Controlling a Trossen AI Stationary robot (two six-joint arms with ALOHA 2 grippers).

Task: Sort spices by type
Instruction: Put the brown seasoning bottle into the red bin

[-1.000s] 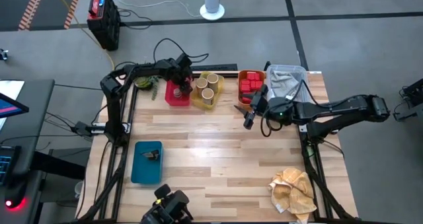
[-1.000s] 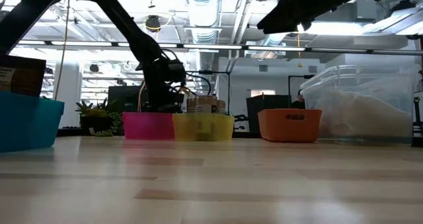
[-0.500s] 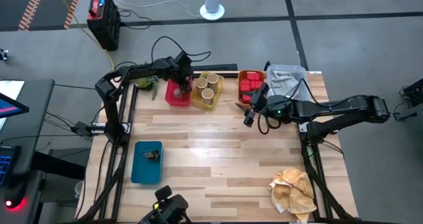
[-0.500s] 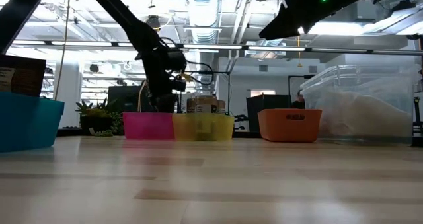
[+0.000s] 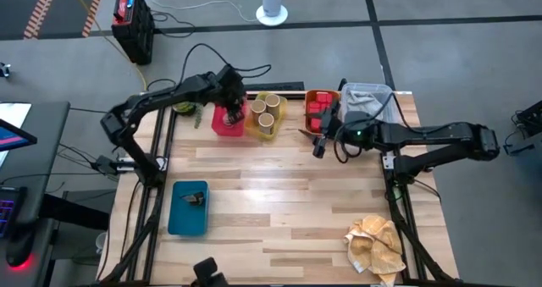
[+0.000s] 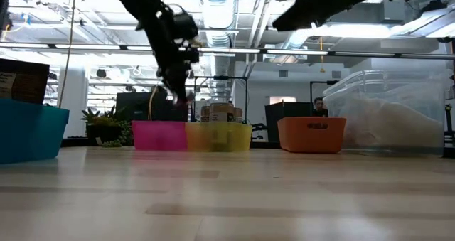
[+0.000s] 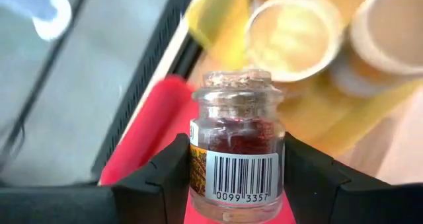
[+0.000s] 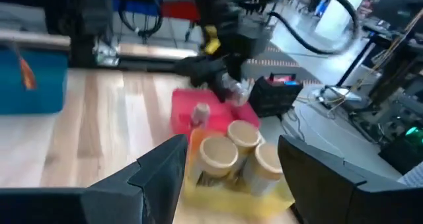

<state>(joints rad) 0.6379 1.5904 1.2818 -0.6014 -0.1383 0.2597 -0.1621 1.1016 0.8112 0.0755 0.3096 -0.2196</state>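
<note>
My left gripper [image 5: 230,109] hangs above the red tray [image 5: 225,124] at the table's far edge, shut on a tiny glass jar [image 7: 234,151] with a cork top and a barcode label. Another small jar [image 8: 199,112] stands in the red tray. Tan open-topped cylinders [image 5: 265,116] stand in the yellow tray beside it. Red blocks [image 5: 320,107] fill the orange tray. A blue tray [image 5: 188,218] near the left edge holds a small brown item [image 5: 195,199]. My right gripper [image 8: 231,184] is open and raised above the table, just near of the orange tray. My left gripper pinches the jar's labelled glass body [image 7: 198,164] between its two fingers, one on each side. The corked neck [image 7: 236,82] sticks out past the fingertips. The fingers slant down from above [image 6: 179,93]. The jar is lifted clear above the red tray.
A clear bin with grey cloth [image 5: 368,105] sits at the far right corner. A crumpled beige cloth [image 5: 377,243] lies near the right near corner. A small plant [image 5: 186,109] stands left of the red tray. The table's middle is bare wood [image 5: 279,194].
My left gripper has risen from the level of the red tray to well above it, and its arm's elbow has swung out toward the table's left. My right gripper has stayed raised near the orange tray.
</note>
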